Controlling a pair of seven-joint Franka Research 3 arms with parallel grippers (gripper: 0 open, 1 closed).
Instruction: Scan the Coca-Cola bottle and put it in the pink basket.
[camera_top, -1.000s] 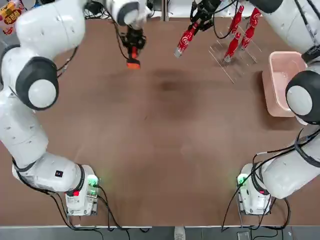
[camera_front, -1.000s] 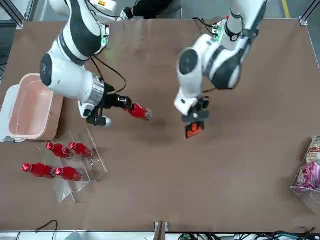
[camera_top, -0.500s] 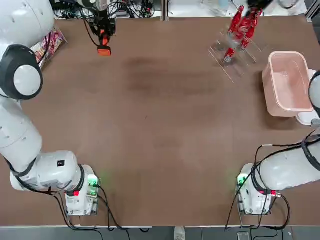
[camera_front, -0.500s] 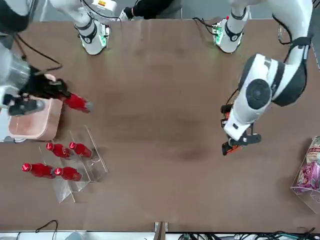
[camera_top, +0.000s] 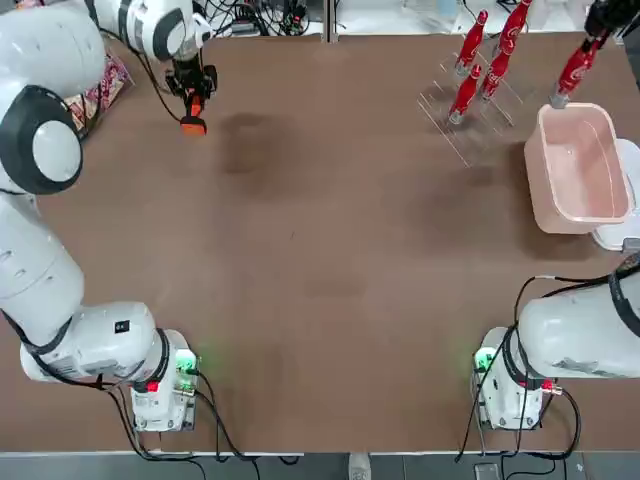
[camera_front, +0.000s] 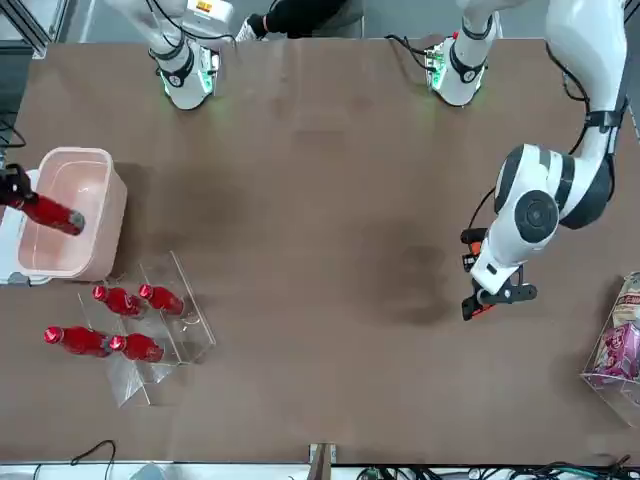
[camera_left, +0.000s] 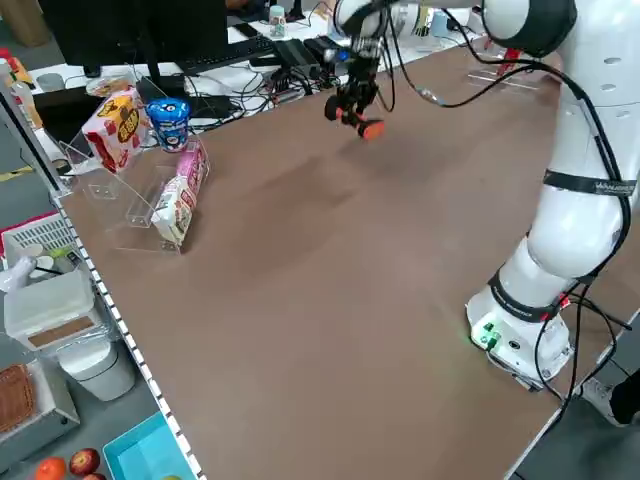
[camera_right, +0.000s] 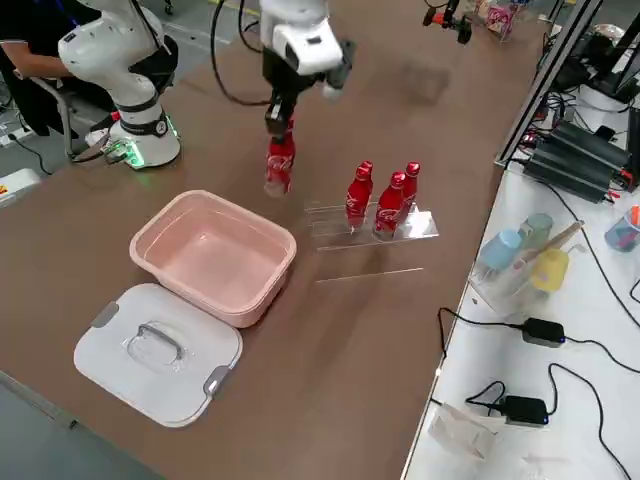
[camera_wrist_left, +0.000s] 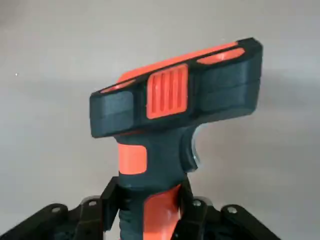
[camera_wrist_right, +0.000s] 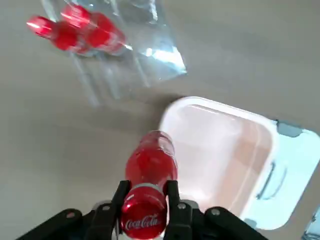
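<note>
Red and glossy, the bottle (camera_wrist_right: 145, 210) was held near its cap in the right tool (camera_wrist_right: 145, 200), raised above the brown worktop (camera_top: 300, 300) just beside the pink basket (camera_right: 215, 255); the basket stood with its top open, a white lid (camera_right: 158, 355) next to it; four more bottles (camera_front: 78, 341) remained in a clear rack (camera_front: 150, 375) nearby. The left tool (camera_wrist_left: 150, 200), over at the other side of the worktop, was closed round the grip of the orange-and-black scanner (camera_wrist_left: 175, 90), well apart from the bottle; the step in hand seemed to be the carry to the basket, though whether the scan was done could not be told. The next move called for bringing the bottle fully over the basket, lowering it clear of the rim, then letting go; released too soon, it might catch the rim and tumble out.
</note>
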